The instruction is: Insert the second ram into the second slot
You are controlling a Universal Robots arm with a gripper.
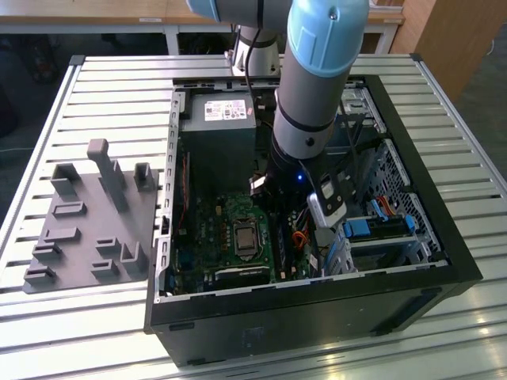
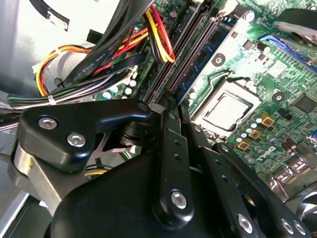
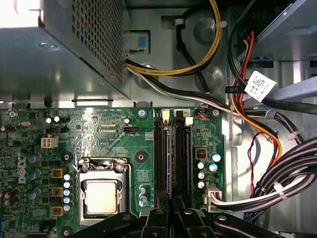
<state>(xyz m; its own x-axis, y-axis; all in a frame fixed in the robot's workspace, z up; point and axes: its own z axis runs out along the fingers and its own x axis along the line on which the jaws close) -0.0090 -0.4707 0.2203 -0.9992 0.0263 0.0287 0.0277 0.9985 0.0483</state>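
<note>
Second ram [image 3: 171,163] stands on edge among the memory slots on the motherboard [image 3: 99,129], just beside the CPU socket [image 3: 101,196]. In the first wrist view it reads as a thin purplish-blue line running betw. the dark slot rails. In the second wrist view its dark-blue board face [image 2: 200,52] shows alongside the rails, running away from the fingers.

Gripper [image 3: 171,210] is low inside the PC case [image 1: 317,305], w/ its black fingers closed narrow onto the near end of the stick; looks like a pinch on the stick's top edge, jaws nearly together. In the second wrist view the gripper [image 2: 171,101] sits right where the stick's line ends. The exterior view has the arm [image 1: 317,79] reaching straight down into the case, over the board's slot area.

Progress, as a judgement: stick is already lined up w/ the slot and down at rail level, so carry and alignment look done. Whether it's fully seated I can't tell; the end latches [image 3: 165,115] are too small to read as snapped or not. Can't tell either if the neighbouring slot is filled. Still held, so release is left.

Nearby: power supply [image 3: 59,49] and cable bundle [image 3: 292,163], both apart from the stick. Grey fixture plate [image 1: 87,214] sits on the table at the exterior view's left.
</note>
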